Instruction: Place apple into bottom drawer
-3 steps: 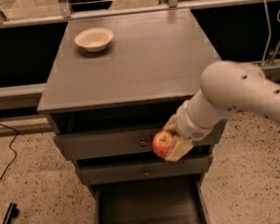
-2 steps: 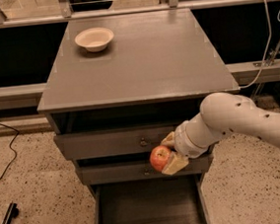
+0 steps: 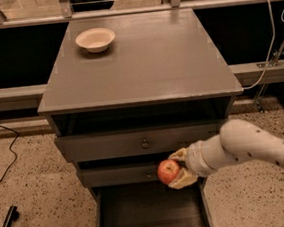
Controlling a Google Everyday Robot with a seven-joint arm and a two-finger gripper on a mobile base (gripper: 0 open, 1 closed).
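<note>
My gripper point(image 3: 177, 170) is shut on the red-orange apple point(image 3: 168, 171) and holds it in front of the middle drawer, just above the back edge of the open bottom drawer point(image 3: 151, 210). The bottom drawer is pulled out at the foot of the grey cabinet; its dark floor shows and holds nothing I can see. My white arm point(image 3: 251, 147) reaches in from the right.
A white bowl point(image 3: 95, 39) stands at the back left of the cabinet top point(image 3: 142, 60). Two shallower knobbed drawers point(image 3: 145, 143) sit above the bottom one. A black cable point(image 3: 6, 163) lies on the speckled floor at the left.
My gripper has moved almost straight down with the apple, from the level of the top drawer front to just above the open bottom drawer.
</note>
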